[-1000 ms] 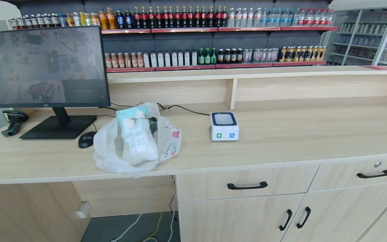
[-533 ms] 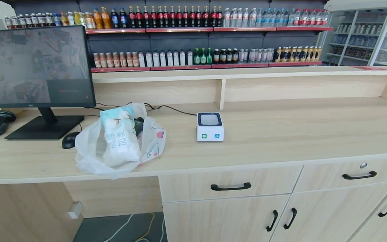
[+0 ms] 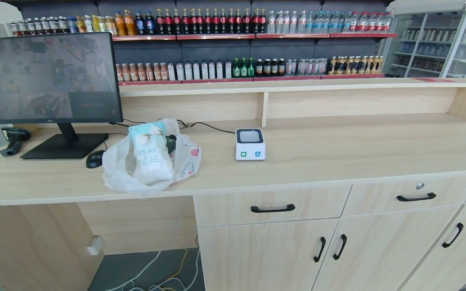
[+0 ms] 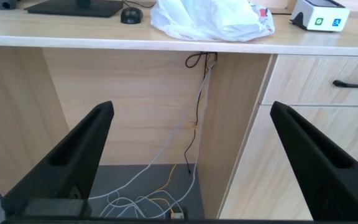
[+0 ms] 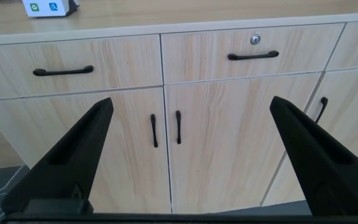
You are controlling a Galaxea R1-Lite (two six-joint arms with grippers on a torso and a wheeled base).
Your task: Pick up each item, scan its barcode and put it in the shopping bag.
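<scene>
A white plastic shopping bag [image 3: 115,169] lies on the wooden counter [image 3: 318,149], left of centre, with a white and pale-blue tissue pack [image 3: 150,153] and a dark item [image 3: 170,142] inside it. The bag [image 4: 213,18] also shows at the counter's edge in the left wrist view. A white barcode scanner box [image 3: 250,144] stands to the bag's right; it is seen too as the scanner box [image 4: 319,12] and the scanner box [image 5: 47,6]. My left gripper [image 4: 191,134] hangs open at about counter height, facing the gap under the counter. My right gripper [image 5: 191,130] is open in front of the cabinet doors.
A monitor [image 3: 47,79], a black mouse [image 3: 94,159] and a handheld scanner [image 3: 11,140] occupy the counter's left end. Drawers and cabinet doors [image 3: 330,250] with black handles fill the front below. Cables [image 4: 191,155] hang under the counter. Shelves of bottles [image 3: 237,44] stand behind.
The whole head view has shifted and drawn back, showing more of the cabinet front: the camera moved. The bag, its contents and the scanner box stay where they were on the counter.
</scene>
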